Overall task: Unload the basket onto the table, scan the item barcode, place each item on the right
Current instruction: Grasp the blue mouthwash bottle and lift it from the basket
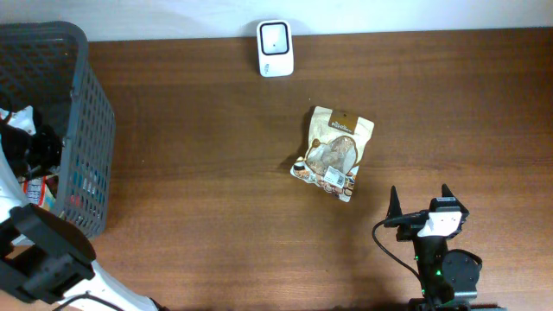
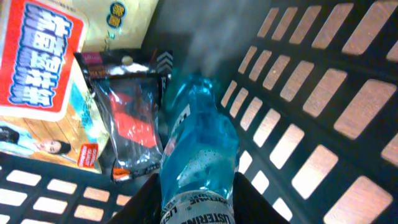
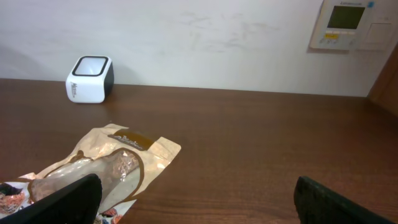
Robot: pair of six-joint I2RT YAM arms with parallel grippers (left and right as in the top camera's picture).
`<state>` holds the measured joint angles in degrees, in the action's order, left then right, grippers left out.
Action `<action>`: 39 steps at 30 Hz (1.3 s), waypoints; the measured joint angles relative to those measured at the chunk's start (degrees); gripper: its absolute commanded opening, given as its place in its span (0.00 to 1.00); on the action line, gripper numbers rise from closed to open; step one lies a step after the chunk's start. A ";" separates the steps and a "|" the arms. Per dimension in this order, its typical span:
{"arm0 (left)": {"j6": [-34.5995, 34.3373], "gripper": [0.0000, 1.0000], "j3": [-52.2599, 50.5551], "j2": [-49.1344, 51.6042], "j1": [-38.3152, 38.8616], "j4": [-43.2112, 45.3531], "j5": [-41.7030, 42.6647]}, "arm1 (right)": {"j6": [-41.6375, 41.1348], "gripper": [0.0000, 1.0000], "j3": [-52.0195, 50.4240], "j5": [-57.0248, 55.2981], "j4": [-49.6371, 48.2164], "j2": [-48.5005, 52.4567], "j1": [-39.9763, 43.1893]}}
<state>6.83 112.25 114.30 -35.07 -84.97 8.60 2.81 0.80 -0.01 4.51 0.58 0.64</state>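
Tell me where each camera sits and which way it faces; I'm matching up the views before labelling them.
Overhead: above the table, looking straight down on the basket, scanner and snack pouch; shows the left arm and right gripper.
Left wrist: inside the basket, looking down at a blue bottle between the left fingers.
Right wrist: low over the table, facing the wall; the right fingers sit at the bottom corners.
Shared: overhead and right wrist both show the scanner and snack pouch.
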 measured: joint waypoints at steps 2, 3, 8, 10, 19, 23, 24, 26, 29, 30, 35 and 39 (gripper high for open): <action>-0.44 0.18 2.32 0.92 0.02 -1.42 0.07 | 0.07 0.98 0.00 0.00 0.00 0.00 0.00; -0.63 0.18 3.80 1.29 0.02 -2.14 0.13 | 0.04 0.99 0.00 0.00 0.02 0.00 0.00; -2.43 0.19 15.02 1.62 0.02 -6.54 0.24 | 0.00 0.98 0.00 0.00 0.02 0.00 0.00; -3.26 0.19 20.39 1.64 0.02 -8.22 0.33 | 0.04 0.98 0.00 0.00 0.00 0.00 0.00; -6.03 0.16 42.62 1.09 0.00 -12.00 4.24 | 0.02 0.98 0.00 0.00 0.02 0.00 0.00; -6.88 0.15 49.88 -1.18 0.02 -11.89 8.94 | 0.04 0.98 0.00 0.00 0.02 0.00 0.00; -6.91 0.15 51.06 -1.68 0.02 -11.80 9.99 | 0.00 0.98 0.00 -0.02 0.02 0.00 0.00; -6.93 0.15 54.45 -3.96 0.02 -11.45 13.44 | 0.02 0.98 0.00 -0.02 0.02 0.00 0.00; -6.95 0.14 57.51 -8.17 0.07 -10.56 19.41 | 0.02 0.98 0.00 -0.02 0.02 0.00 0.00; -6.97 0.14 58.27 -9.94 0.20 -9.77 22.16 | 0.02 0.98 0.00 0.00 0.00 0.00 0.00; -7.10 0.11 59.49 -14.75 5.09 -9.57 32.02 | 0.02 0.98 0.00 0.00 0.02 0.00 0.00; -7.10 0.10 58.58 -14.29 14.08 -9.53 35.65 | 0.02 0.98 0.00 -0.02 0.00 0.00 0.00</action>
<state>-0.27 170.82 100.01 -20.99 -94.50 44.25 2.83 0.80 -0.03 4.51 0.58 0.64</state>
